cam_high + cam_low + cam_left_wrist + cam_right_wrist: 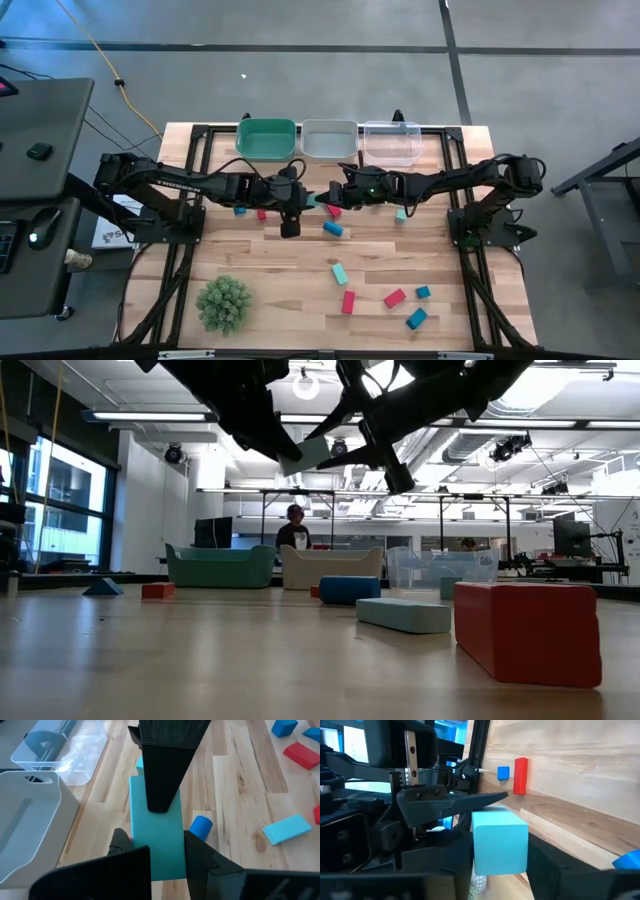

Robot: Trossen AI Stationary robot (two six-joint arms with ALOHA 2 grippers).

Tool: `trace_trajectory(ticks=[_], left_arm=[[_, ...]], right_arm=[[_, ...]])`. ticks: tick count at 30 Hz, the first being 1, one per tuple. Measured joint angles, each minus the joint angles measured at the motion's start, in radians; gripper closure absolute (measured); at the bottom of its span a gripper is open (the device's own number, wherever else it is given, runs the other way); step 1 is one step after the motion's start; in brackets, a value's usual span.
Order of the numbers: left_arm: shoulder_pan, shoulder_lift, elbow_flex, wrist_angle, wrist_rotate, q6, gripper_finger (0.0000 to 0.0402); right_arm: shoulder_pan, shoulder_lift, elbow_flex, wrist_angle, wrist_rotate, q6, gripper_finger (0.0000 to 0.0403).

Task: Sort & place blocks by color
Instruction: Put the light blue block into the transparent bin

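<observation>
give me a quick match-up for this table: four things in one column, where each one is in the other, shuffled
Things:
1. teal bar
2. green spiky ball
3. green bin
4. clear bin

Places:
A. far edge, end of the row on the right arm's side
B. near part of the table, left arm's side
C. off the table, between both grippers
D. far edge, end of the row on the left arm's side

Pairs: 1-C, 2-B, 3-D, 4-A

One light teal bar [156,837] is held off the tabletop [270,270] mid-span, clamped at one end in the left pincer [159,851], with the right pincer [499,851] closing around the other. The remaining red, blue and teal blocks [395,297] lie scattered flat on the wood, several toward the near right.
</observation>
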Motion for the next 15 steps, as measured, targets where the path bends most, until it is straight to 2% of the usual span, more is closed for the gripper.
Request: trace_trajectory(ticks=[2, 10, 15], left_arm=[[0.0, 0.0, 0.0, 0.004, -0.006, 0.0, 0.0373], [0.001, 0.0, 0.0, 0.009, -0.009, 0.0, 0.037], [0.001, 0.0, 0.0, 0.01, -0.002, 0.015, 0.0345]], right_arm=[[0.0, 0.0, 0.0, 0.008, 0.007, -0.013, 0.0287], [0.001, 0.0, 0.0, 0.011, 0.016, -0.022, 0.0287], [0.001, 0.0, 0.0, 0.011, 0.016, -0.038, 0.0281]])
